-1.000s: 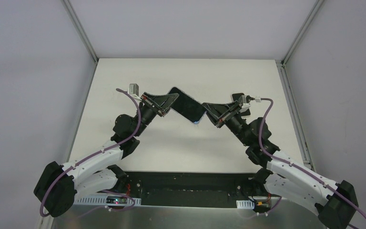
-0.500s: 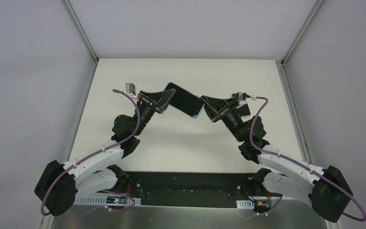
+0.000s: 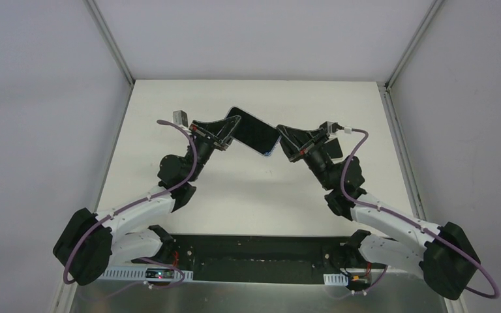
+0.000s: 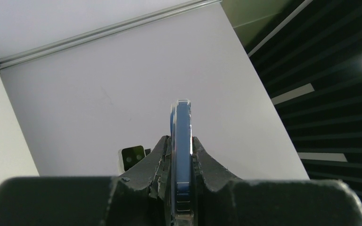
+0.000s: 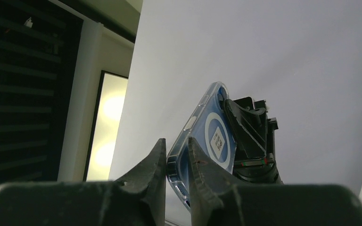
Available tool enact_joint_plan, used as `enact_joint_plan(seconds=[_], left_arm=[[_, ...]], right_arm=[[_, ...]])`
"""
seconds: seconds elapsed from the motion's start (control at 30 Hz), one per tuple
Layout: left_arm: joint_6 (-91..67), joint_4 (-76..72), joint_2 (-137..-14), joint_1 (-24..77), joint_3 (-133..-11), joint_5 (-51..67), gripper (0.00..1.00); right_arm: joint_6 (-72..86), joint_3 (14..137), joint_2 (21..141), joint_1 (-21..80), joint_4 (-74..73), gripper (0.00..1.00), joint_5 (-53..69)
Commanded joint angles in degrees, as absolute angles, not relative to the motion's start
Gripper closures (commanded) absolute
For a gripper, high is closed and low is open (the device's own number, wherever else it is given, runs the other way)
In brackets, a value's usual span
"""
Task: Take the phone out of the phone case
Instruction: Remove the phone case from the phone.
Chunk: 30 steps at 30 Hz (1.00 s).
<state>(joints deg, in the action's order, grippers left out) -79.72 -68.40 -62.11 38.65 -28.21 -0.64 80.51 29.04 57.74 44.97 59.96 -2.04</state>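
A blue phone [image 3: 253, 134] in a clear phone case [image 5: 192, 123] hangs in the air over the middle of the white table [image 3: 254, 189], dark screen towards the top camera. My left gripper [image 3: 233, 130] is shut on its left end. The left wrist view shows the phone [image 4: 182, 136] edge-on between that gripper's [image 4: 181, 139] jaws. My right gripper [image 3: 280, 141] is shut on the upper right corner of the case. From the right wrist, the case corner sits between this gripper's [image 5: 176, 142] jaws, and the blue back with its white ring [image 5: 219, 136] faces the camera.
Pale enclosure walls with metal corner posts [image 3: 112, 45] surround the table. The left gripper's black body [image 5: 250, 136] shows behind the phone in the right wrist view. A small white camera box [image 4: 132, 158] shows beside the left fingers. Both arm bases sit at the near edge.
The right arm has moved up, and its jaws have closed on the case corner. The left arm has tipped the phone slightly higher and farther back.
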Motion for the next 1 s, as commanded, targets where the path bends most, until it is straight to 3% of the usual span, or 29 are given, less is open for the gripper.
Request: enact_joint_plan(seconds=[0.0,0.97], left_arm=[[-79.19,-64.92,-66.09,40.58,-29.7,3.93,1.0],[-85.82,-70.43,-72.47,42.27,-33.64,6.38,1.0]], right_arm=[[86.33,36.01,58.68,46.66,77.2,1.0,6.85],[85.87,35.26,62.37,45.32,80.53,1.0,12.22]])
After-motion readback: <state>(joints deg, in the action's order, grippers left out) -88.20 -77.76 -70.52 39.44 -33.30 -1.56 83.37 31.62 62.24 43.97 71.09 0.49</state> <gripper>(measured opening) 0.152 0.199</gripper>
